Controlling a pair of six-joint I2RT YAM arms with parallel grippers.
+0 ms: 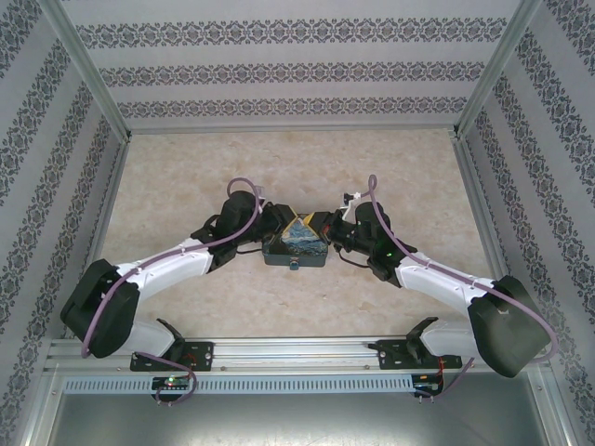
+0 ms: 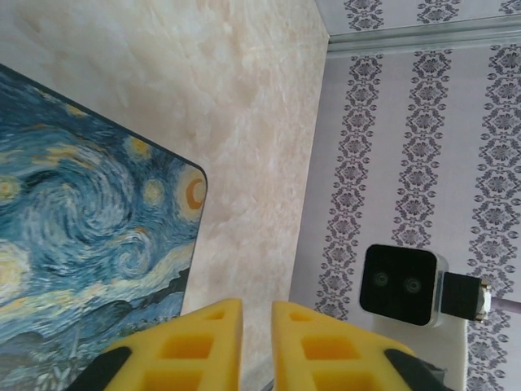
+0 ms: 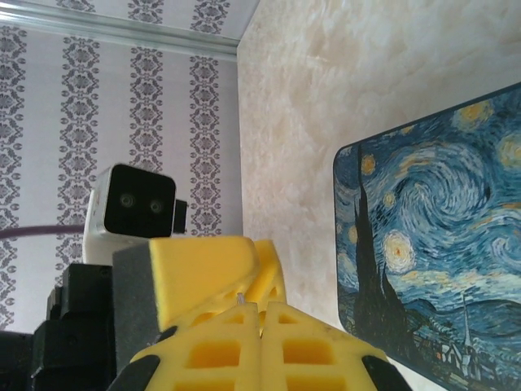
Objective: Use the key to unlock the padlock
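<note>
Two arms reach in from either side and meet over the middle of the table [image 1: 418, 177]. From above, the left gripper [image 1: 282, 227] and right gripper [image 1: 319, 227] come tip to tip above the far edge of the painted box [image 1: 296, 251].

Box: lies flat on the table, night-sky print facing up. Its rounded corner shows in the left wrist view [image 2: 81, 244] and its long edge in the right wrist view [image 3: 440, 244].

Padlock [image 1: 296, 266]: from above I read a small bluish nub at the middle of the box's near edge as the lock. It is too small for me to make out the shackle.

Right gripper [image 3: 260, 342]: yellow fingers pressed together, only a hairline seam between them. A thin grey sliver stands at their tip, and I take it for the key [image 3: 242, 300], pinched there. It is very small, so I hold that loosely. One yellow finger [image 3: 203, 269] of the left tool sits right against that tip.

Left gripper [image 2: 256, 342]: fingers stand a narrow slot apart. I cannot tell whether anything is held in that slot.

Each wrist view catches the other arm's camera, the right one [image 2: 399, 285] and the left one [image 3: 138, 204], with the patterned wall behind.
</note>
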